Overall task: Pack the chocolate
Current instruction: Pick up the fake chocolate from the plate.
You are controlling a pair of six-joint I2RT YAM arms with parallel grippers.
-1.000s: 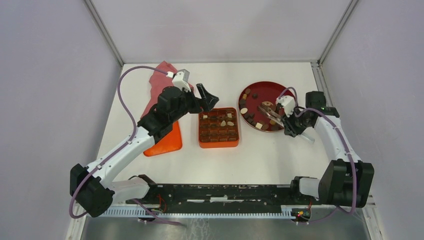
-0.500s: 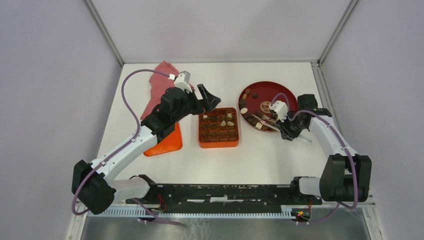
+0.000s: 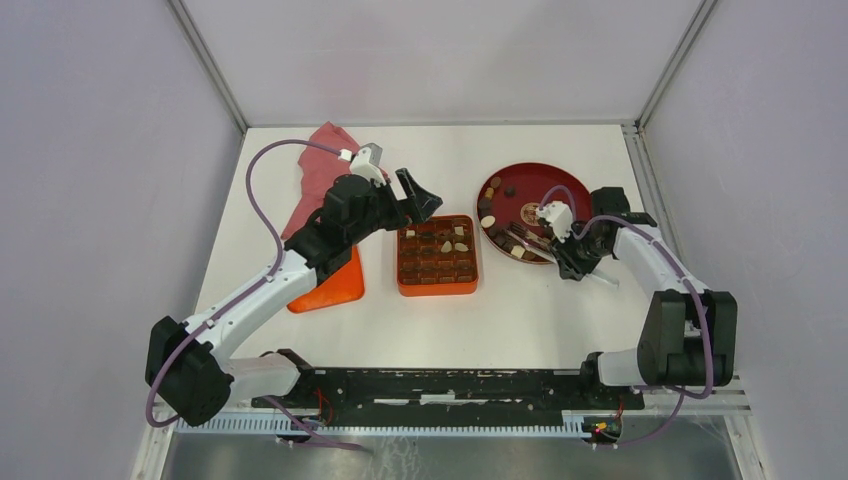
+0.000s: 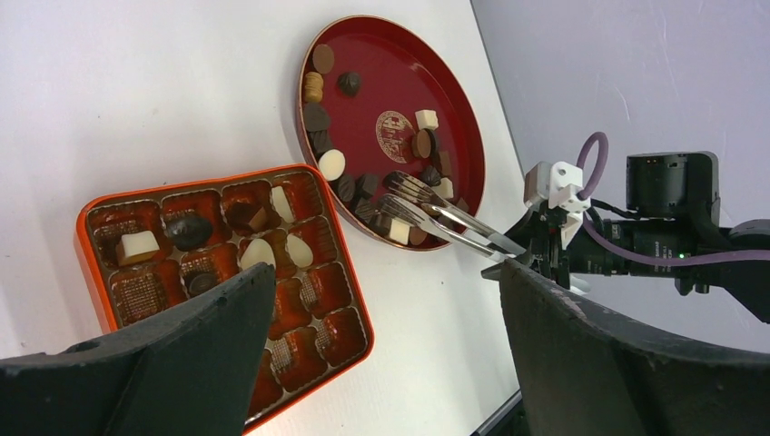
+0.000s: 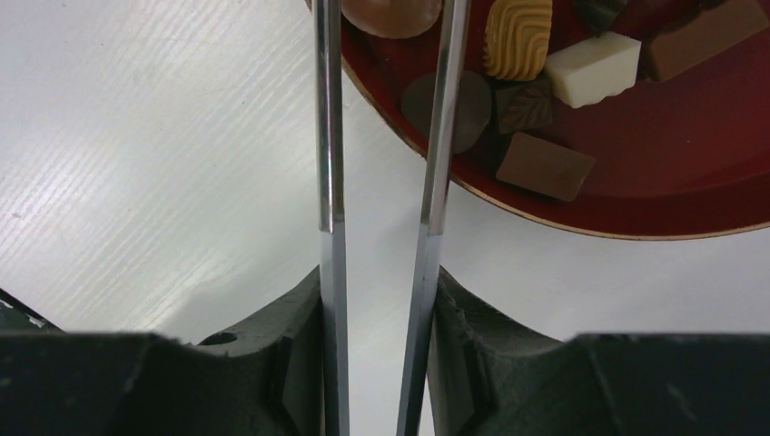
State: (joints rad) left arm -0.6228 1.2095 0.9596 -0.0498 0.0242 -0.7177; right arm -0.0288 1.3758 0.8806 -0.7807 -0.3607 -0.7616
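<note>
R gripper [image 5: 377, 354] clamped on thin metal tongs [image 4: 454, 222]. Tong arms apart, crossing rim of dark red round plate [image 4: 381, 77], tips among loose choc pieces [image 4: 331, 164]. L gripper [image 3: 418, 196] wide open, holding nothing, by far-left corner of orange square gridded box [image 4: 213, 179], which is part filled w/ more pieces. Bare white table [image 3: 520, 310] strip btw box and plate.

We see a white table [image 3: 540, 320], its top faintly ribbed in the right wrist view. It's boxed in on 3 sides by plain pale lilac-grey panels: back wall [image 3: 440, 50], left wall [image 3: 90, 200], right wall [image 3: 770, 150]. Aluminium struts [image 3: 207, 65] run down the back corners. At the near edge there's a black rail [image 3: 450, 385], a toothed white strip [image 3: 400, 425] & a brushed metal sheet [image 3: 450, 455] below. Light is even, w/ soft shadows only.
</note>
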